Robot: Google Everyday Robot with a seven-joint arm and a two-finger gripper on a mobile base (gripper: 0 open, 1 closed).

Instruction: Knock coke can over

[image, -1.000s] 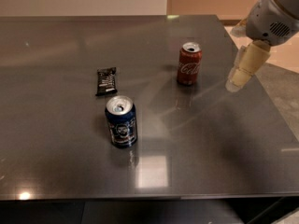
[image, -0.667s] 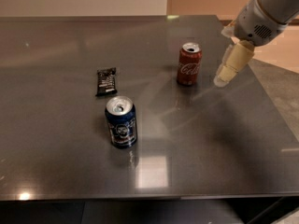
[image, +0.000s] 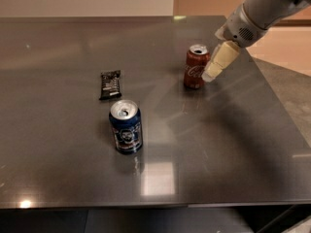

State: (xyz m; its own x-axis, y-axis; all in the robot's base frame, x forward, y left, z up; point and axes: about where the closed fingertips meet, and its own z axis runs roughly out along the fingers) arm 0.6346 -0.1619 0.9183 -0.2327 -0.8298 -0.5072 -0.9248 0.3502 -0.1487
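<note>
The red coke can (image: 195, 67) with white script and a silver top stands upright on the dark table (image: 73, 47), right of centre. My gripper (image: 212, 74) comes in from the upper right on a grey arm. Its pale fingers (image: 219, 61) point down-left and their tip is right beside the can's right side, touching or nearly touching it. Nothing is held.
A dark blue can (image: 126, 126) with a round emblem stands upright near the table's front centre. A dark snack bar wrapper (image: 110, 84) lies flat left of the coke can. The table's right edge runs behind the arm, with floor beyond.
My gripper has moved left and slightly down toward the coke can, from well to its right to right beside it. The can still stands upright in the same spot.
</note>
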